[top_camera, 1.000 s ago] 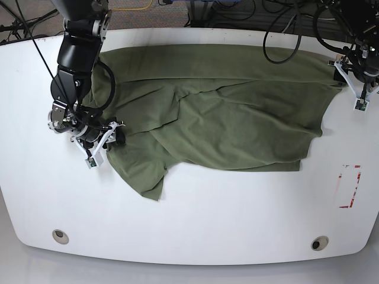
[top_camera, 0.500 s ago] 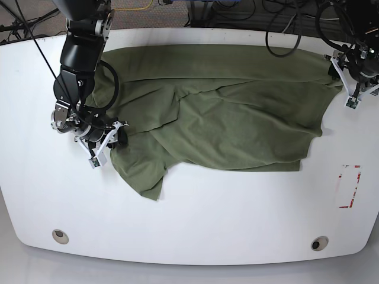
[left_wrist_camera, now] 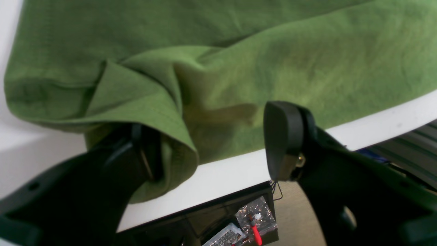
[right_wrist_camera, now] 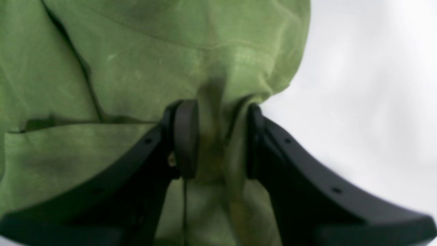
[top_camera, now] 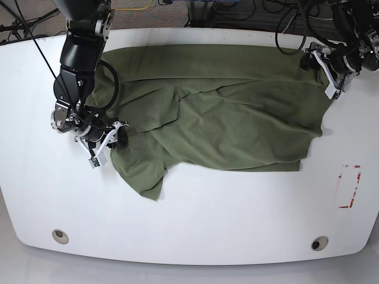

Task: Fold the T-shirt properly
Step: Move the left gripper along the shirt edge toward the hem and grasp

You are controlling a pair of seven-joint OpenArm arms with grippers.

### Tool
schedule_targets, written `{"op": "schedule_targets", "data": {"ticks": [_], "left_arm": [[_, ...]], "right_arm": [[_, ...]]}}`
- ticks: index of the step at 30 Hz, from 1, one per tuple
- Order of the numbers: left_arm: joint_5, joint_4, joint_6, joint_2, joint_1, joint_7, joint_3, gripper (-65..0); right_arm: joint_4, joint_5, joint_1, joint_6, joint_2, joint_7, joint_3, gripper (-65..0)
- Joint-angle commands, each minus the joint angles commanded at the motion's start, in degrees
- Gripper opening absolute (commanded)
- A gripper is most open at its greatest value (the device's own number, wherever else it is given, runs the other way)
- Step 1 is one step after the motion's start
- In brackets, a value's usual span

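The olive-green T-shirt lies spread and wrinkled across the white table, one flap reaching toward the front left. My right gripper is at the shirt's left edge. In the right wrist view this gripper is partly open around a bunched fold of the T-shirt. My left gripper is over the shirt's far right corner. In the left wrist view it is open; a folded hem of the T-shirt drapes over the left finger, while the right finger stands free of the cloth.
A red-and-white mark is on the table at the right. Two round holes sit near the front edge. Cables hang behind the far edge. The table's edge runs just under the left gripper.
The left gripper has moved from off the shirt's right edge inward and back onto its far right corner. The right gripper has edged slightly into the shirt's left edge.
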Motion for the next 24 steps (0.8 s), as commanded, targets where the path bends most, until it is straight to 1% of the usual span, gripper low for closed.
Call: {"op": "schedule_targets", "data": {"ticks": [4,7,8,10,13,18,24], "left_arm": [[0.00,2.02,0.00,0.00,-0.26,0.00,-0.97,-25.8],[0.00,4.92,0.00,0.00,-0.62,0.00,-2.99,-25.8],[0.00,5.71,0.00,-0.26,-1.05,0.00,-3.25,-25.8],[0.00,7.82,0.00,-1.93,-2.46,0.00,-3.25,-25.8],[0.00,9.14,0.00,-3.08,-4.04,0.00,-3.52,-25.8],[0.09,8.44,0.00,-5.19,-11.16,0.00,-4.75,-25.8],[0.09,2.11,0.00,-5.27,-18.37,-0.18,-4.31,-25.8]], "right_arm": [[-0.09,0.00,-0.09,0.00,0.00,0.00,0.18,-45.8],[-0.09,0.00,-0.09,0.00,0.00,0.00,0.18,-45.8],[0.00,0.00,-0.09,0.00,0.00,0.00,0.18,-45.8],[0.00,0.00,-0.09,0.00,0.00,0.00,0.18,-45.8],[0.09,0.00,-0.09,0.00,0.00,0.00,0.18,-45.8],[0.09,0.00,-0.09,0.00,0.00,0.00,0.18,-46.0],[0.09,0.00,-0.09,0.00,0.00,0.00,0.18,-46.0]]}}
